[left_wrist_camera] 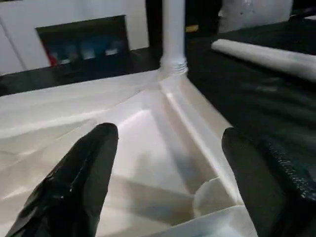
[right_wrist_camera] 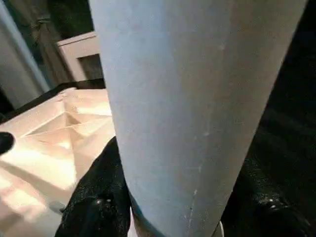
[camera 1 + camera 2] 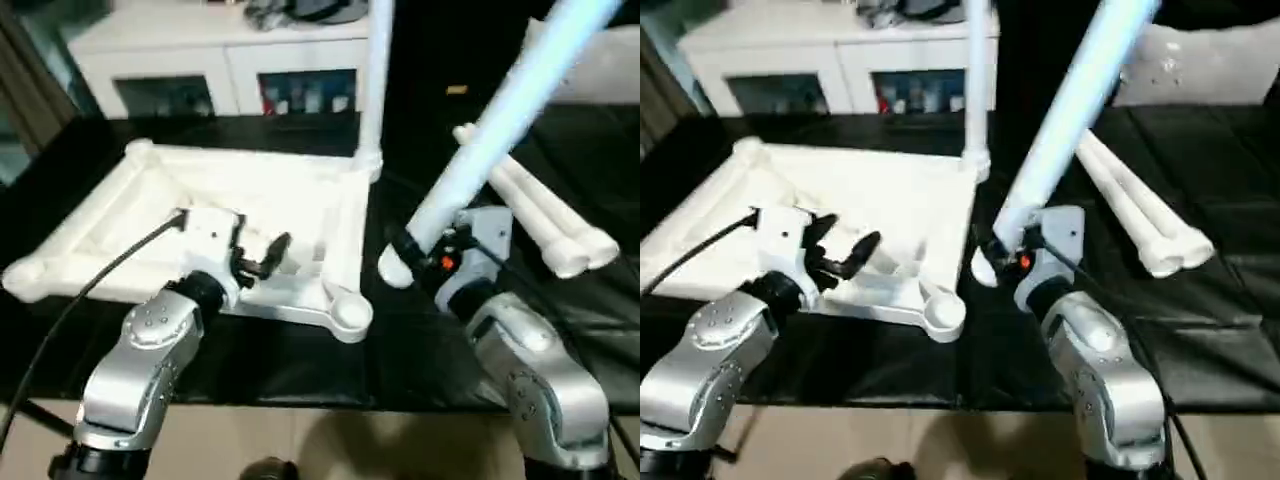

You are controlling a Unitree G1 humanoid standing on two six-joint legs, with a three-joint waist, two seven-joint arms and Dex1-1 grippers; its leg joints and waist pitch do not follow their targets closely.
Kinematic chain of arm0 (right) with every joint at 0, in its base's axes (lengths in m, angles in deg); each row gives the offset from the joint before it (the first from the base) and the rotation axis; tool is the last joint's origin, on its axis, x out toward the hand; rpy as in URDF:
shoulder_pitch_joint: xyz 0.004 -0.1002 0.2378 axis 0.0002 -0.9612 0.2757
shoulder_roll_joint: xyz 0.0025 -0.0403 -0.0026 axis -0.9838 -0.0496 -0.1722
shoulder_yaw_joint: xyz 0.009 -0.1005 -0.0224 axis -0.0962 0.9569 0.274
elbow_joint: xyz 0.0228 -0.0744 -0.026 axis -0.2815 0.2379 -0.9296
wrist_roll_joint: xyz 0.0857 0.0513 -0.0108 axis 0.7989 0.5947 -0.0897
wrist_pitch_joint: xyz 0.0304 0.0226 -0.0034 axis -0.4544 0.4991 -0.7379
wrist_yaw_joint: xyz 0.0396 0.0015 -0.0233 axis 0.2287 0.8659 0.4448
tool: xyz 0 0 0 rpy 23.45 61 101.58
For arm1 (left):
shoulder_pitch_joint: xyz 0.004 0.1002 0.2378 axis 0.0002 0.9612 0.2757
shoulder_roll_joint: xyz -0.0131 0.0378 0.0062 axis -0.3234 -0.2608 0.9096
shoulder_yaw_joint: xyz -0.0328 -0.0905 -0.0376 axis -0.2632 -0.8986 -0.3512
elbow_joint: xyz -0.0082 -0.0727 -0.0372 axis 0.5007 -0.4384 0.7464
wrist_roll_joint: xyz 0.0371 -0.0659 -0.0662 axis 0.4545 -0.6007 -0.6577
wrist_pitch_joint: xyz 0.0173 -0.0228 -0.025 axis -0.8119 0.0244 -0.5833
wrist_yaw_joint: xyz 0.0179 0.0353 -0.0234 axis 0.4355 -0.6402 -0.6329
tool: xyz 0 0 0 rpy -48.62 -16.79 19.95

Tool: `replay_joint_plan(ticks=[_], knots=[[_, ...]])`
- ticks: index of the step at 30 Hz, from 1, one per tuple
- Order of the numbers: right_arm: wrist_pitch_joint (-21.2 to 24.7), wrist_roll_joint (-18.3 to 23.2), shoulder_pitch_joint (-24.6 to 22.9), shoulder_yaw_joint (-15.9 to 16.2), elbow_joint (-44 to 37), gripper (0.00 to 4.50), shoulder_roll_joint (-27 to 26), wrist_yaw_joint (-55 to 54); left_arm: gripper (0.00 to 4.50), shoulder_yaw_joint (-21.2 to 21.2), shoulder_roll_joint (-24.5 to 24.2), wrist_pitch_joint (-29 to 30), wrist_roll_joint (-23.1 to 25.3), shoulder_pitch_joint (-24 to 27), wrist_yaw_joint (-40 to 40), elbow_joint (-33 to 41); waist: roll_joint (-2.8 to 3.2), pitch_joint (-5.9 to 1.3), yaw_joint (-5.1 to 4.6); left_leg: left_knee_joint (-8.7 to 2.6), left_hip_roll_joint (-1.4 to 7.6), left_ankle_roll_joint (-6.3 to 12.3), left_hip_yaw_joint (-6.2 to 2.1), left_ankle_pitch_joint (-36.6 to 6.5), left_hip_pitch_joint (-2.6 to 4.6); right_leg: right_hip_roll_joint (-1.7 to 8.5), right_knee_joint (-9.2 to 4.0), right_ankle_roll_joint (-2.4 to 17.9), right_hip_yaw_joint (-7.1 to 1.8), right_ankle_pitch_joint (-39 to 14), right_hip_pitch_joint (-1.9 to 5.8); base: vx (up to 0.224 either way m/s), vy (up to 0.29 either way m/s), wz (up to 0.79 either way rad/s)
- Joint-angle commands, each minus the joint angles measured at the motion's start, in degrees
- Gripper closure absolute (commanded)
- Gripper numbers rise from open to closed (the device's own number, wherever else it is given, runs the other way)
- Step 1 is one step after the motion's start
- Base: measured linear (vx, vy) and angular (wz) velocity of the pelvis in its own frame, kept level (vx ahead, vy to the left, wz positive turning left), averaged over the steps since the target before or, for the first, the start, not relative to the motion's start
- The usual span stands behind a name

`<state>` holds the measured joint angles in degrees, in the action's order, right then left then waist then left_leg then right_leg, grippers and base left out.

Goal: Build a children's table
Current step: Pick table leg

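Black mat bench (image 3: 300, 360), white cabinet (image 3: 200, 50) behind.

Far left: top (image 3: 200, 200) lying upside down on bench, ribbed underside up, round sockets at corners. Near-right socket (image 3: 350, 312) empty, just beside bench's front edge. One leg (image 3: 376, 70) standing upright in far-right socket.

Left gripper (image 3: 262, 258) hovering over top's near edge, empty, fingers (image 1: 84, 177) spread wide, pointing across ribs toward far-right corner.

Centre-right: right gripper (image 3: 1005, 250) closed about halfway on thick end of second leg (image 3: 500, 120). Long axis tilted steeply, butt low near bench, thin end up and away to the right, out past upper frame edge. Butt (image 3: 396, 270) just right of top's right edge, apart from it, not over any socket.

Far right: two spare legs (image 3: 545, 215) lying side by side on mat, well apart from top.

Key relation: empty near-right socket lies left of and slightly nearer than held butt. Judged need: shift butt left, swing axis upright, then screw. Right arm nearer; left free to steady top.
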<state>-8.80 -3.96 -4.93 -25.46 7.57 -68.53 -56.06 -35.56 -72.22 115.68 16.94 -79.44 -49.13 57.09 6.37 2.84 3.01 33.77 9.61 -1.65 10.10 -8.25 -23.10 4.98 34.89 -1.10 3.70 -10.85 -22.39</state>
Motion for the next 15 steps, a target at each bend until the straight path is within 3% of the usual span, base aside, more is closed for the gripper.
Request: replay_joint_plan(ticks=[1,2,3,6,8,9,11,12,13,14,15], knots=[[0.59,0.25,-0.40,-0.97,-2.44,2.59,-0.73,-1.46,0.73,-1.26,0.43,0.67,0.79,0.86,-2.13,0.61,-0.79,-2.92,-0.41,-4.43,2.13,-3.16,-2.14,-28.08,1.60,2.85,-6.58,1.68,-1.97,-31.97,0.44,0.000,0.000,0.00],[1.12,0.46,-0.75,-1.03,-2.73,2.59,-0.99,-1.69,0.73,-1.73,0.79,0.97,1.09,1.16,-3.21,0.80,-0.62,-2.96,-0.52,-4.35,2.13,-3.12,-2.16,-27.98,1.67,2.84,-6.55,1.56,-2.00,-32.02,0.34,0.000,0.000,0.00],[1.65,0.60,-0.87,-0.77,-2.83,2.59,-0.99,-1.59,0.73,-1.79,0.47,0.77,1.33,1.54,-3.47,0.92,-0.93,-2.90,-0.79,-4.42,2.04,-2.99,-2.24,-27.66,1.42,2.79,-6.55,1.30,-1.88,-32.10,0.53,0.000,0.000,0.00],[1.62,0.83,-0.61,0.40,-2.58,2.59,-0.85,-0.55,0.73,-2.03,-0.90,0.57,1.04,2.59,-2.44,1.24,-0.59,-2.99,-1.31,-4.36,1.97,-2.85,-2.34,-28.00,1.42,2.78,-6.58,0.90,-1.83,-32.28,0.35,0.000,0.000,0.00],[0.13,0.64,0.26,2.63,-2.13,2.59,0.54,2.55,0.73,-1.39,-4.06,1.07,0.24,3.26,1.94,1.63,-0.53,-3.05,-1.40,-4.35,1.92,-2.61,-2.38,-27.82,1.31,2.84,-6.58,0.68,-1.86,-32.63,0.40,0.000,0.000,0.00],[-0.51,1.46,0.62,3.61,-1.96,2.59,0.94,4.48,0.73,-1.33,-7.04,3.90,-1.46,2.94,6.44,1.31,-1.14,-3.14,-1.29,-4.33,2.03,-2.41,-2.25,-27.38,1.47,2.83,-6.54,0.88,-1.98,-32.31,0.19,0.000,0.000,0.00],[-0.35,1.80,0.75,3.50,-1.85,2.59,0.75,4.33,0.73,-0.46,-9.93,4.51,-1.07,1.92,9.80,-0.42,-1.00,-3.13,-1.04,-4.41,2.07,-2.14,-2.22,-26.40,1.48,2.81,-6.23,1.63,-2.18,-31.52,-0.01,0.000,0.000,0.00],[-0.22,2.01,0.82,3.39,-1.73,2.59,0.76,4.39,0.73,0.22,-11.04,3.78,-0.46,1.43,11.19,-1.35,-0.66,-3.07,-0.93,-4.55,2.23,-2.59,-2.18,-26.98,1.80,2.66,-6.15,1.98,-2.21,-30.53,-0.21,0.000,0.000,0.00],[-0.33,1.96,0.92,3.64,-1.24,2.59,1.03,5.00,0.73,1.22,-12.52,2.42,0.39,0.68,13.35,-3.11,-1.91,-3.19,-0.55,-4.52,2.28,-2.42,-2.07,-26.80,1.96,2.72,-6.30,2.14,-2.30,-30.15,-0.19,0.000,0.000,0.00],[-0.51,1.89,0.85,3.85,-0.89,2.59,1.25,5.51,0.73,1.88,-13.38,1.42,0.95,0.30,14.70,-4.26,-1.73,-3.24,-0.18,-4.54,2.26,-2.46,-2.05,-26.76,2.11,2.77,-6.18,2.14,-2.44,-30.13,-0.33,0.000,0.000,0.00],[-0.77,1.67,1.11,4.23,-0.04,2.59,1.64,6.30,0.73,2.99,-15.04,-0.09,0.68,-0.63,18.44,-5.75,-1.31,-3.21,-0.21,-4.88,2.39,-3.01,-2.20,-26.83,1.80,2.88,-5.74,2.61,-2.44,-28.65,0.04,0.000,0.000,0.00]])
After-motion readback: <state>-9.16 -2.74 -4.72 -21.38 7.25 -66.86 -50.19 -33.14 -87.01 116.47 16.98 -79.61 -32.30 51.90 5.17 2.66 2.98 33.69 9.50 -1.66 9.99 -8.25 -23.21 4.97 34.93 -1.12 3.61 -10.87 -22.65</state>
